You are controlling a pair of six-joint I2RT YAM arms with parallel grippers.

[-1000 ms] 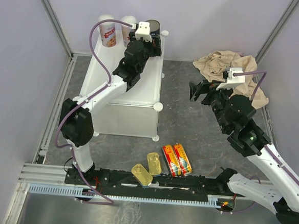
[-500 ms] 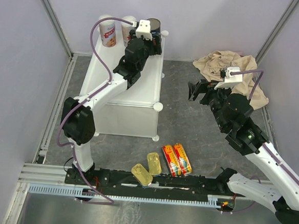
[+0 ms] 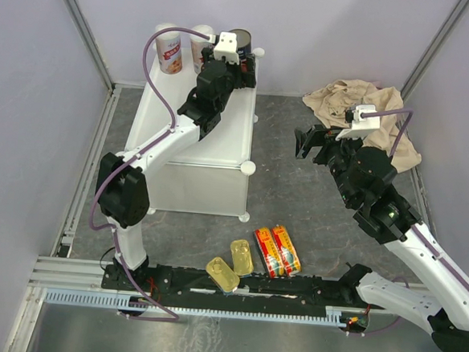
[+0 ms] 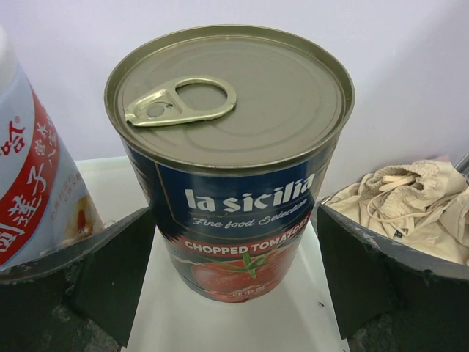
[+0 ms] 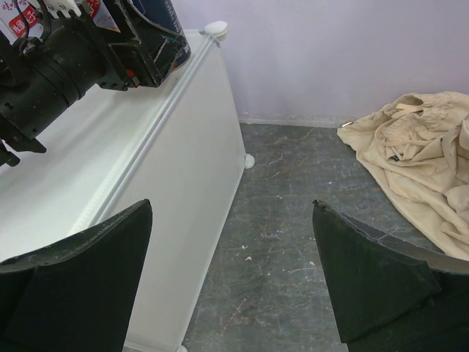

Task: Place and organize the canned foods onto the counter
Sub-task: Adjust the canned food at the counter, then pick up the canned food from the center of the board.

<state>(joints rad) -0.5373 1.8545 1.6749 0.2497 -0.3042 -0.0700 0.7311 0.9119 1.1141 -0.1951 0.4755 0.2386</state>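
The dark can with a red tomato label (image 4: 234, 169) stands upright at the back right corner of the white counter (image 3: 221, 135). My left gripper (image 3: 244, 64) is open around it, and both fingers (image 4: 110, 264) stand a little off its sides. Two white-and-red cans (image 3: 171, 52) stand at the counter's back edge to its left, the nearer one (image 4: 37, 191) beside my left finger. On the floor near the arm bases lie two gold tins (image 3: 222, 273) and two red-yellow tins (image 3: 276, 251). My right gripper (image 5: 231, 213) hangs open and empty over the floor, right of the counter.
A crumpled beige cloth (image 3: 360, 108) lies on the dark floor at the back right. Lilac walls with metal posts close in the back and sides. A black rail (image 3: 235, 287) with the arm bases runs along the near edge.
My left gripper's jaws have spread off the dark can, which stays standing on the counter. The right arm has shifted very slightly towards the back.
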